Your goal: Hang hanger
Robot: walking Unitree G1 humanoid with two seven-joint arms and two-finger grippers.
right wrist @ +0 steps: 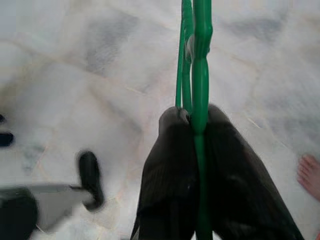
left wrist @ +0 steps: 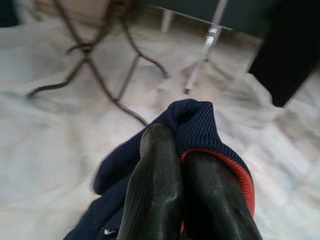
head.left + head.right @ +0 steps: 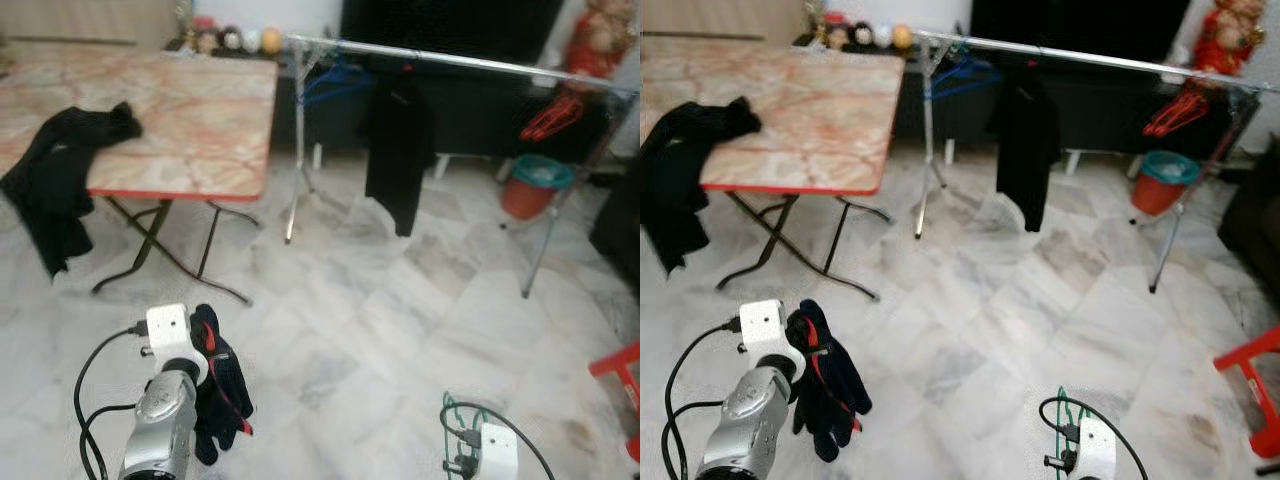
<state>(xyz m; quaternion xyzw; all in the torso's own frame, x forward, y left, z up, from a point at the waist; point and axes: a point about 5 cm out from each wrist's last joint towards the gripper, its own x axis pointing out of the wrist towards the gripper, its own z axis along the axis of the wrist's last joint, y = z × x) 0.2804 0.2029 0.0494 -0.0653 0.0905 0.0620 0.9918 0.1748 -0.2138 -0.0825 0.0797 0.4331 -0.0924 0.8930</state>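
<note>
My right gripper (image 1: pixel 192 117) is shut on a green plastic hanger (image 1: pixel 200 70), held low over the marble floor; the hanger's green loop (image 3: pixel 455 412) shows above the right wrist. My left gripper (image 2: pixel 177 145) is shut on a navy garment with red trim (image 3: pixel 222 390), which dangles beside the left wrist. A silver clothes rail (image 3: pixel 450 60) crosses the room ahead. On the rail hang a black garment (image 3: pixel 398 150), a blue hanger (image 3: pixel 335 80) and red hangers (image 3: pixel 550 118). Both grippers are well short of the rail.
A folding marble-top table (image 3: pixel 200 120) stands at the left with a black garment (image 3: pixel 60 170) draped over its edge. A red bucket with a teal lid (image 3: pixel 535 185) sits under the rail's right end. A red stool (image 3: pixel 625 375) is at the right.
</note>
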